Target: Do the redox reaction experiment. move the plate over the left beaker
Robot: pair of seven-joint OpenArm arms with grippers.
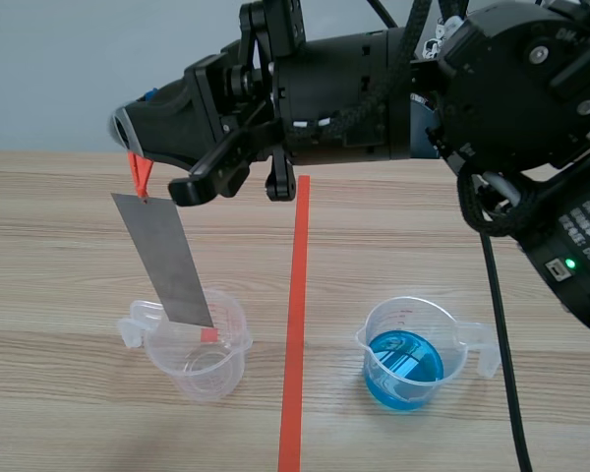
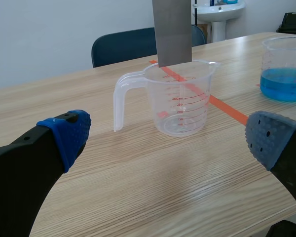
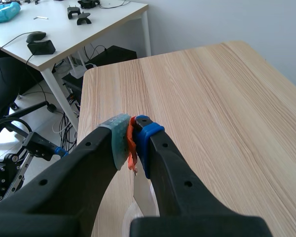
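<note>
**Right arm.** I observed the right end effector (image 1: pixel 136 147) raised above the table (image 1: pixel 59 236). Its arm came in from the right and reached across the orange tape line (image 1: pixel 295 324) to the left half. In the right wrist view its fingers were closed narrow, with an orange tag (image 3: pixel 131 143) pressed between the two pads.

**Plate.** The plate (image 1: pixel 167 261), a flat grey metal strip, hung from the orange tag (image 1: pixel 140 177). It was tilted, with its lower end nearer the tape line. That lower end stood over the mouth of the empty beaker (image 1: pixel 202 349). In the left wrist view the plate (image 2: pixel 172 32) ended about level with the rim of the empty beaker (image 2: pixel 180 103). I could not tell whether it touched the rim or had passed below it.

**Beakers.** The empty beaker was clear plastic with red graduation marks. It stood upright on the table, left of the tape line, with its handle pointing away from the line. The beaker of blue liquid (image 1: pixel 405 359) stood upright on the other side of the line, well apart from the empty one.

**Left arm.** The left end effector (image 2: pixel 168 140) sat low over the table with its fingers wide apart, holding nothing. Its blue dotted pads (image 2: pixel 66 136) were clear of everything, and the empty beaker stood ahead of it.

**Surroundings.** A dark blue chair (image 2: pixel 128 47) stood beyond the far edge of the table.
</note>
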